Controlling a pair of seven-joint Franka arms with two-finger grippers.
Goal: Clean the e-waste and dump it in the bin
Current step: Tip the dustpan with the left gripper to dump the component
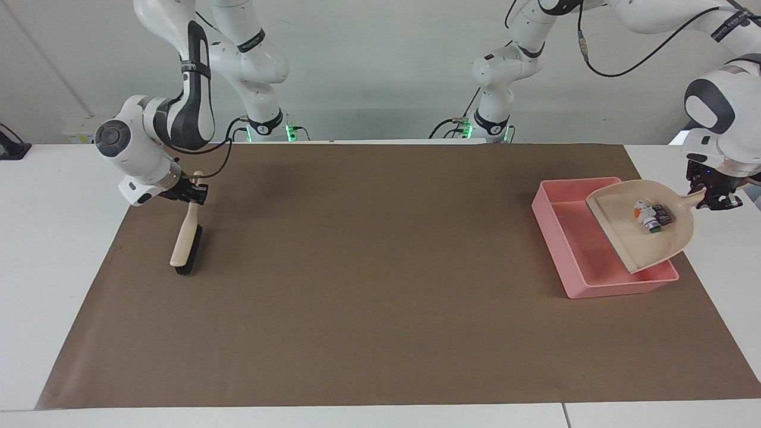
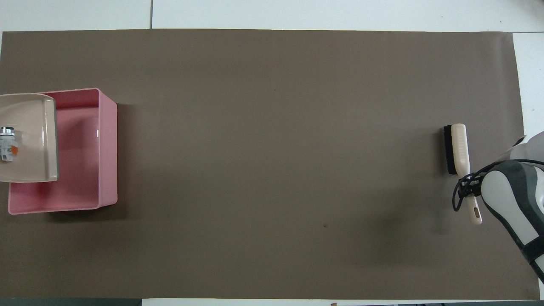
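The e-waste [image 1: 651,215], a white piece with a green tip beside a small dark block, lies in a beige dustpan [image 1: 645,244] near its handle end. My left gripper [image 1: 711,197] is shut on the dustpan's handle and holds the pan over the part of the pink bin [image 1: 568,235] toward the left arm's end of the table, lip tilted down into the bin. The overhead view shows the dustpan [image 2: 29,140], the e-waste [image 2: 7,142] and the bin [image 2: 85,148]; the left gripper is outside it. My right gripper [image 1: 194,193] is shut on a brush's handle.
The beige brush [image 1: 184,244] with black bristles hangs from the right gripper, bristle end down at the brown mat [image 1: 368,267], near the right arm's end of the table. The overhead view also shows the brush [image 2: 458,144]. White tabletop borders the mat.
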